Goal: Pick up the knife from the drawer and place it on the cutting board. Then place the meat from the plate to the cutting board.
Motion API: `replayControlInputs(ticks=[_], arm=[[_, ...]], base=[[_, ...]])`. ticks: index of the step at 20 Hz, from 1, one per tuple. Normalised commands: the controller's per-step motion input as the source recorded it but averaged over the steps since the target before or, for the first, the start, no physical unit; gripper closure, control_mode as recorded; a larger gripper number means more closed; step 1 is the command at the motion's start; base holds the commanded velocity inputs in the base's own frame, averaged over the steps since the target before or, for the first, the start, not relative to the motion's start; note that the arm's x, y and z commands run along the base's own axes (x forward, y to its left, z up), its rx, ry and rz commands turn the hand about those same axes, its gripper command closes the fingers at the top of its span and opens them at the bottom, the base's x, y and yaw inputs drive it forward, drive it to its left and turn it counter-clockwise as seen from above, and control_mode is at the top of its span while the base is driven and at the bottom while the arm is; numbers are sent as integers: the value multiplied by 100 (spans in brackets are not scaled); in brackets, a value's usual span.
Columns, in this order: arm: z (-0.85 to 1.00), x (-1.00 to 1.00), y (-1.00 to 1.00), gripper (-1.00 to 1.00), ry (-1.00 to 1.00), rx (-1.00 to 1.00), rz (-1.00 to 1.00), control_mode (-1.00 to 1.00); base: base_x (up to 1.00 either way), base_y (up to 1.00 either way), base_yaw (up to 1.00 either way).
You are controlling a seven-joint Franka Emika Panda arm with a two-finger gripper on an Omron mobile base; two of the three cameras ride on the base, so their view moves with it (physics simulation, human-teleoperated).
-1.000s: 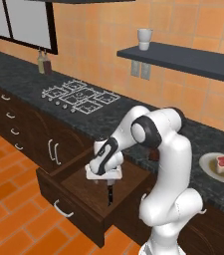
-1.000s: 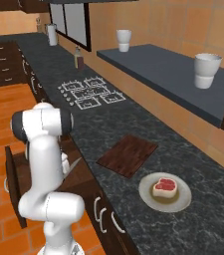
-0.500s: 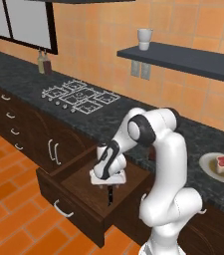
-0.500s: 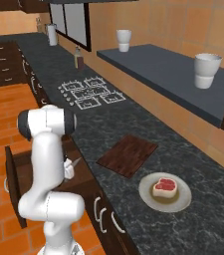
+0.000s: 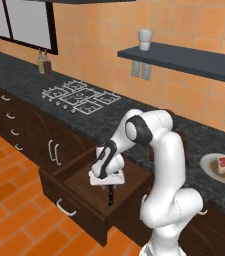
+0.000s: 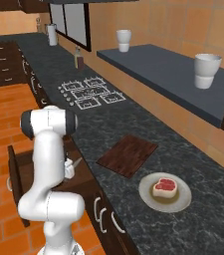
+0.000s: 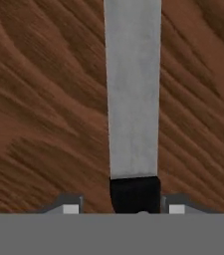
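**Brown drawer open, hand down at the knife**

Brown wood grain lies under the hand camera, because the hand [image 5: 108, 181] reaches straight down into the open drawer [image 5: 79, 197]. The knife [image 7: 133, 99] lies flat on the drawer floor, blade running away from the camera, black handle end sitting between the two finger tips [image 7: 71, 208]. The tips flank the handle, closely on the right but with a clear gap on the left; I cannot tell whether the right one already presses on it or stands just clear. In the left base view the knife [image 5: 111, 194] shows as a dark sliver directly under the hand.

Up on the table, the board [image 6: 127, 155] lies bare and near the arm, ready to receive the knife. The meat [image 6: 165, 187] rests on the plate [image 6: 181, 202], just beside the board, so its transfer should be short. Judging by this, the first grasp is under way and nothing has reached the board yet.
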Motion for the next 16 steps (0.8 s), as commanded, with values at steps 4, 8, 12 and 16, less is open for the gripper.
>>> replayControlInputs(ticks=[4, 8, 12, 16], arm=[[-9, -78, 0, 100, -1, 0, 0, -100], [27, -52, 21, 100, -8, 1, 0, -100], [100, -5, 34, 100, -13, 7, 0, -100], [100, 10, 47, 100, -2, 6, 0, -100]], base=[[0, 0, 0], [0, 0, 0], [0, 0, 0], [0, 0, 0]])
